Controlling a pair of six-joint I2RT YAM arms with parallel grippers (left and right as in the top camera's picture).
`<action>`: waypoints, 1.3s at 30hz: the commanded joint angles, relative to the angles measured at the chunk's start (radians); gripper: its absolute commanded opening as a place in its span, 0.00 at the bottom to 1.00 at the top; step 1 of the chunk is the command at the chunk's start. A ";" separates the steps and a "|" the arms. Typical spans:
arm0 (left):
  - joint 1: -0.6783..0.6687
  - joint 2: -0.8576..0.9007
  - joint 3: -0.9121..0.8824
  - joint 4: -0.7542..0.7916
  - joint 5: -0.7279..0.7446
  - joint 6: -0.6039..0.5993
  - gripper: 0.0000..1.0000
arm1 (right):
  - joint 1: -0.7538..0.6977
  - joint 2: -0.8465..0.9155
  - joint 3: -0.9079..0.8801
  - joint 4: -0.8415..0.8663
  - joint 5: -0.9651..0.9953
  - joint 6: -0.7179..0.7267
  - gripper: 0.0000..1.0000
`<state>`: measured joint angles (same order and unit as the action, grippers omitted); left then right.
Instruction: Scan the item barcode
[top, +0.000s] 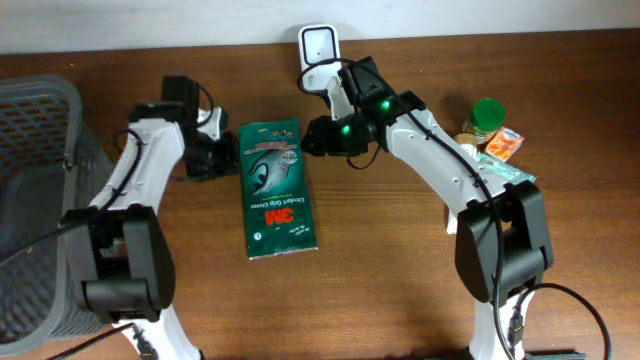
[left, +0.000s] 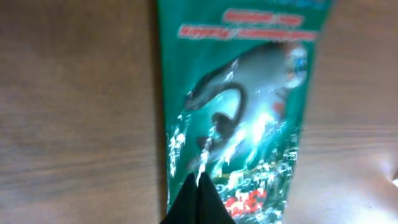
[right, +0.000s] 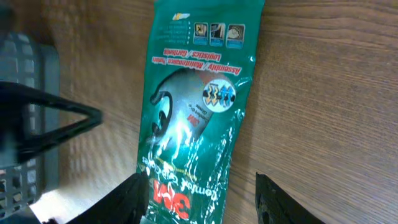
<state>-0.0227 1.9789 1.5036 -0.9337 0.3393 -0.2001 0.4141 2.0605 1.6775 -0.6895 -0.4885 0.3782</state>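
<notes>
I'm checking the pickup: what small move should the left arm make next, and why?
Probably open and lower the left gripper to grasp the pack. Its fingers are shut in the air above the pack. The pack lies flat, no barcode showing on its face, and the right gripper hangs open above it, holding nothing.

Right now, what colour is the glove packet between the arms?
Glove packet: green, with red 3M logo; best in right wrist view.
</notes>
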 joint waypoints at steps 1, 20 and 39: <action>-0.013 -0.009 -0.090 0.117 -0.041 -0.060 0.00 | 0.003 0.063 0.002 0.019 -0.044 0.032 0.50; -0.036 0.151 -0.146 0.249 -0.046 -0.061 0.00 | 0.002 0.225 0.002 0.059 -0.187 0.136 0.45; -0.036 0.155 -0.146 0.253 -0.021 -0.061 0.00 | 0.042 0.288 0.002 0.181 -0.260 0.146 0.35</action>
<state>-0.0559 2.0708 1.3708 -0.6853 0.3225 -0.2520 0.4408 2.3348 1.6775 -0.5362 -0.7624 0.5243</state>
